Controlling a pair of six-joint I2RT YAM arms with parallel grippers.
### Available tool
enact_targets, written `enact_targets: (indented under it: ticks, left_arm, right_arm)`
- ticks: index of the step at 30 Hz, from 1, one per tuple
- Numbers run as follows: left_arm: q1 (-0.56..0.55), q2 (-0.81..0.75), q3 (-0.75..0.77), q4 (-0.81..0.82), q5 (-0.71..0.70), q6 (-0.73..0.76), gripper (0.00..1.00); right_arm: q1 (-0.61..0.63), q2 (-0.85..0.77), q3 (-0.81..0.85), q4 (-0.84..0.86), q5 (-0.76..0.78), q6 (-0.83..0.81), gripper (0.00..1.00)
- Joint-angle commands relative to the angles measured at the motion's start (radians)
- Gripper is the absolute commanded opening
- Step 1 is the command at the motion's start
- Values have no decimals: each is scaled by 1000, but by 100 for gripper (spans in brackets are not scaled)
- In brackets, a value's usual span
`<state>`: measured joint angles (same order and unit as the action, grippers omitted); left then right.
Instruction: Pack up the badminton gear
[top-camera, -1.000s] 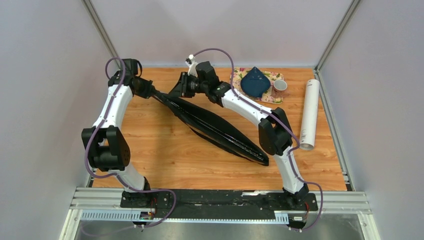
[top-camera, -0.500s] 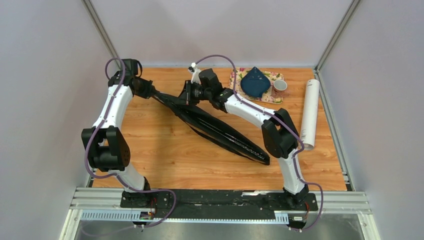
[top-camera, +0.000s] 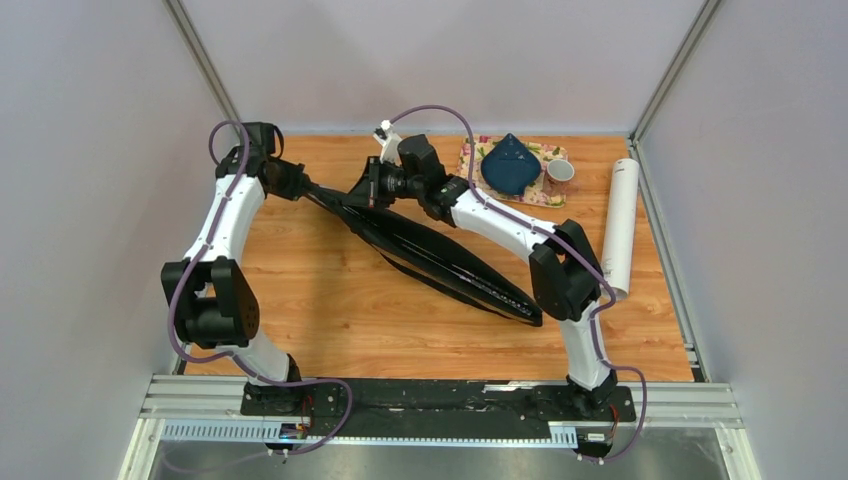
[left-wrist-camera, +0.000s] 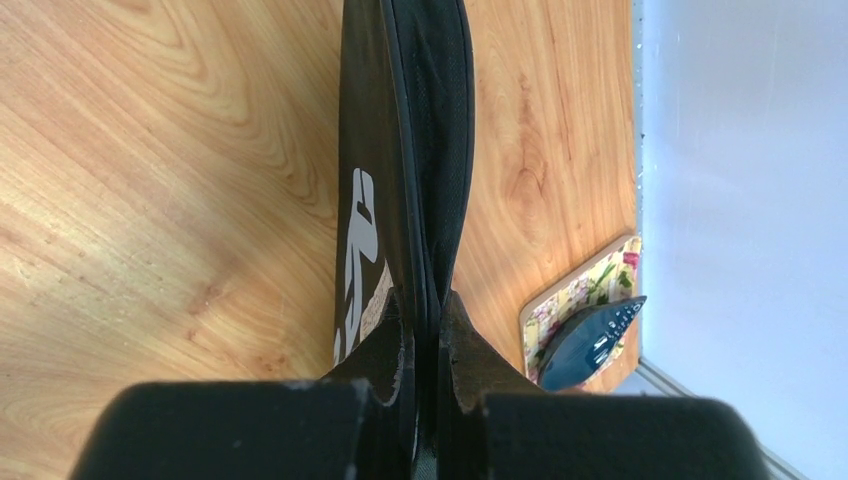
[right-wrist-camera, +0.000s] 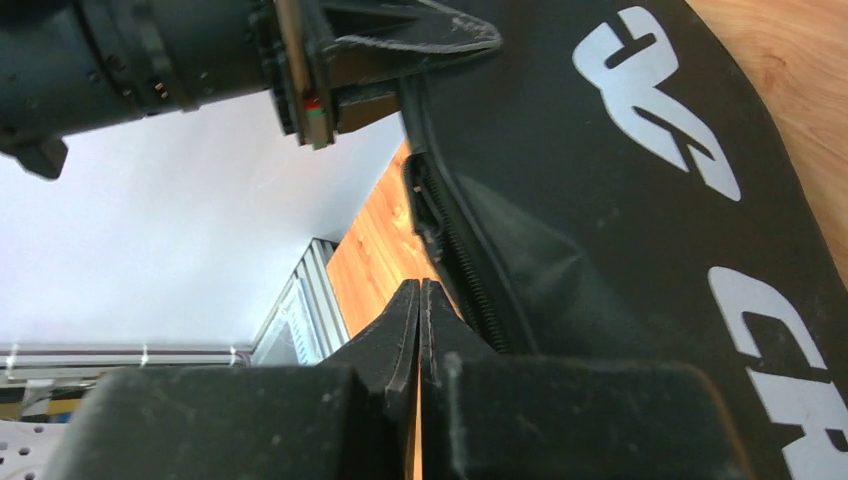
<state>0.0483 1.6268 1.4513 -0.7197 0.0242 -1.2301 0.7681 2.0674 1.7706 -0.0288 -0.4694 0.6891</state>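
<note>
Wooden counter (top-camera: 330, 310) between grey walls (top-camera: 100, 200): the black racket cover (top-camera: 440, 255) lies diagonally across it, contents hidden. Reaching far, the left tool (top-camera: 303, 187) clamps the cover's far-left tip; the right tool (top-camera: 368, 190) is closed beside its zipper (right-wrist-camera: 455, 250), any hold unclear.

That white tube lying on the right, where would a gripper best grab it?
Probably at the middle of the white tube, from straight above, jaws straddling its round body. It lies flat, lengthwise beside the right wall, leaving little room to come in sideways.
</note>
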Motion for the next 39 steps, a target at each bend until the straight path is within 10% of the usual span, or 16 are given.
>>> enact_targets:
  ticks: [1,16,39]
  left_arm:
    - [1,-42,-25,-66,74,-51,0]
    - [1,-41,-19,-69,86,-60,0]
    - [1,-51,-40,-47,117,-58,0]
  right_arm:
    - [-20,54,35,117,-75,121,0]
    - [-18,97,0,200,-110,194,0]
    - [-38,226,46,484,-232,477,28]
